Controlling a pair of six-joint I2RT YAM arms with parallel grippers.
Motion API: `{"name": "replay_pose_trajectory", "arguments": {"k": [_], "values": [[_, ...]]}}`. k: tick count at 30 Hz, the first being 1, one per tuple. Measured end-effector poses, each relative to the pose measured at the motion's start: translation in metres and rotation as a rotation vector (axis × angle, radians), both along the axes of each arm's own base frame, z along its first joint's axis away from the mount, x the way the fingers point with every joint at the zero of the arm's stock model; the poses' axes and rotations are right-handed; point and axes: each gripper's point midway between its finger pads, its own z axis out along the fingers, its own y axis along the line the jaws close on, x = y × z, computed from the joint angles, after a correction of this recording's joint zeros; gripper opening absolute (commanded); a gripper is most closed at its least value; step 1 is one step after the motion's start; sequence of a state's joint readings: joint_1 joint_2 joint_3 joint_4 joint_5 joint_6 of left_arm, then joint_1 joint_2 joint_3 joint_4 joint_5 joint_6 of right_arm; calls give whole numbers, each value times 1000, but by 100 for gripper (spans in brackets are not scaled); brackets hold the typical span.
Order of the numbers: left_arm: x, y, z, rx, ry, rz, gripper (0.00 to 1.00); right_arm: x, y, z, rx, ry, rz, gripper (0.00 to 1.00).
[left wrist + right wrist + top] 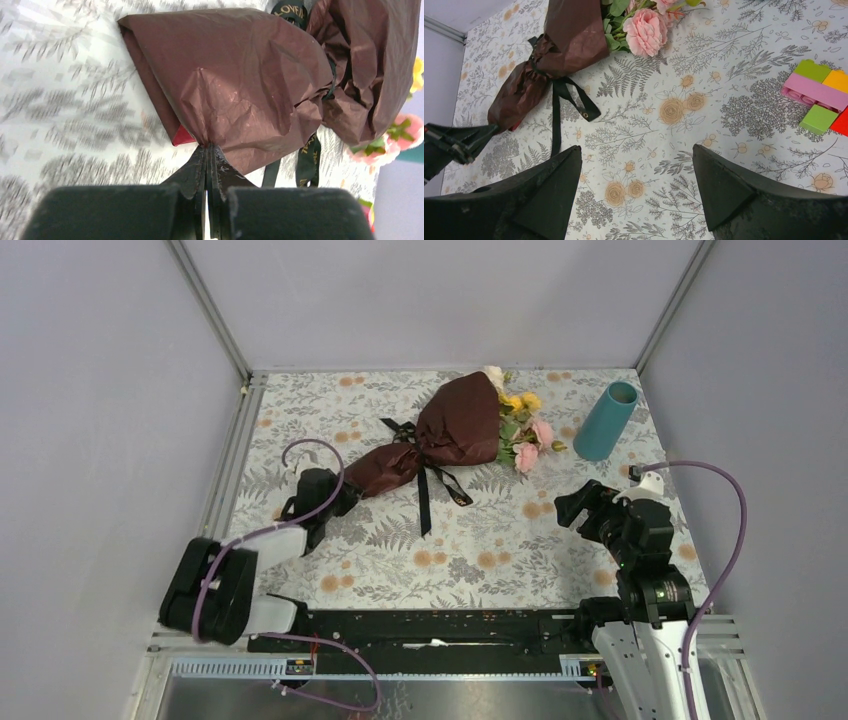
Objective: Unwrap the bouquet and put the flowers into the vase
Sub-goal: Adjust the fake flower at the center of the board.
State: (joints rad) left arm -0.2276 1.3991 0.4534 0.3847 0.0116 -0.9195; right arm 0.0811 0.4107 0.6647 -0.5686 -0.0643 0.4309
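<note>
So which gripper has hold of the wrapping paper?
The left gripper, pinched shut on the maroon paper tail of the bouquet. The right gripper hangs open above the tablecloth, holding nothing.

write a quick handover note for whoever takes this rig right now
Grip: left pincer shut on the maroon paper at the narrow end of the bouquet; right pincer open, holding nothing, above the table.
Things: bouquet lies on the table, black ribbon tied; vase upright, right of the flowers, none in it.
Done: nothing unwrapped.
Left: untie, unwrap, put flowers in vase.
</note>
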Motion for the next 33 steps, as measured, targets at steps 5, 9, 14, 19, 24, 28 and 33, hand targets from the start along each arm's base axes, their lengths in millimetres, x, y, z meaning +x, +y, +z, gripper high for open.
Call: {"name": "replay_pose_trajectory", "arguments": {"k": [5, 9, 14, 19, 24, 28, 33], "values": [[-55, -3, 1, 55, -22, -20, 0, -5, -1, -4, -2, 19, -1, 88], [-82, -15, 10, 85, -45, -72, 0, -7, -1, -6, -3, 28, -1, 88], [-113, -22, 10, 96, -43, -123, 0, -7, -1, -6, -3, 29, -1, 88], [-146, -21, -10, 133, 37, -181, 22, -7, -1, -4, -5, 34, -2, 88], [-164, -20, -21, 182, 105, -246, 57, -8, -1, 2, -7, 19, -2, 88], [-168, -20, -6, 221, 138, -281, 72, -10, -6, 7, -28, 18, -17, 88], [-160, -21, 48, 224, 56, -290, 79, -14, -13, 18, -56, -3, -39, 90]]}}
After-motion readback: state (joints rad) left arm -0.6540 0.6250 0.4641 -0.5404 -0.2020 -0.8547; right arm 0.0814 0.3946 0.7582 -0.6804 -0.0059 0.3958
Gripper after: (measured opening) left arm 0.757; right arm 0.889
